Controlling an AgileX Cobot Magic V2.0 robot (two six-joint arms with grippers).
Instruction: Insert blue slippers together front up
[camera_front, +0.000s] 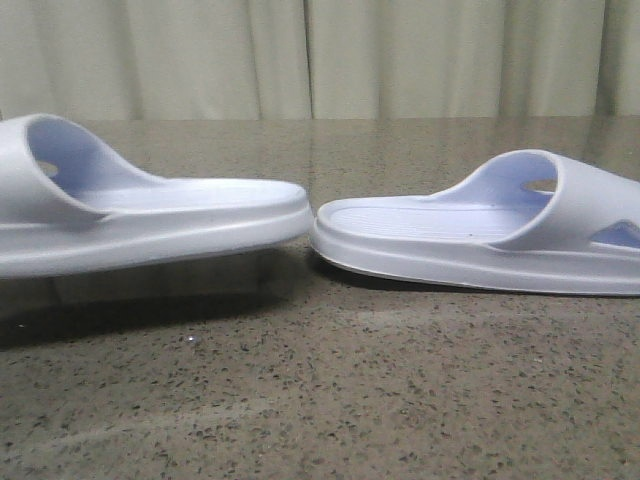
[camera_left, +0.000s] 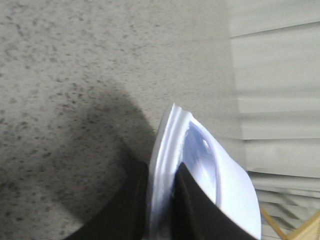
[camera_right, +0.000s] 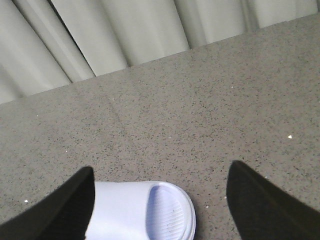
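Observation:
Two pale blue slippers show in the front view. The left slipper (camera_front: 150, 225) hangs a little above the table with its shadow beneath it, strap toward the left edge. The right slipper (camera_front: 480, 240) lies flat on the table, strap toward the right. Their heel ends almost meet in the middle. Neither gripper appears in the front view. In the left wrist view my left gripper (camera_left: 160, 200) is shut on the sole edge of the left slipper (camera_left: 215, 180). My right gripper (camera_right: 160, 167) stands open, its dark fingers (camera_right: 65, 210) on either side of the right slipper's toe end (camera_right: 145, 210).
The speckled grey stone table (camera_front: 330, 400) stretches in front of and behind the slippers. Pale curtains (camera_front: 320, 55) hang along its far edge. White slatted panels (camera_left: 275, 100) and a wooden piece (camera_left: 295, 227) show in the left wrist view.

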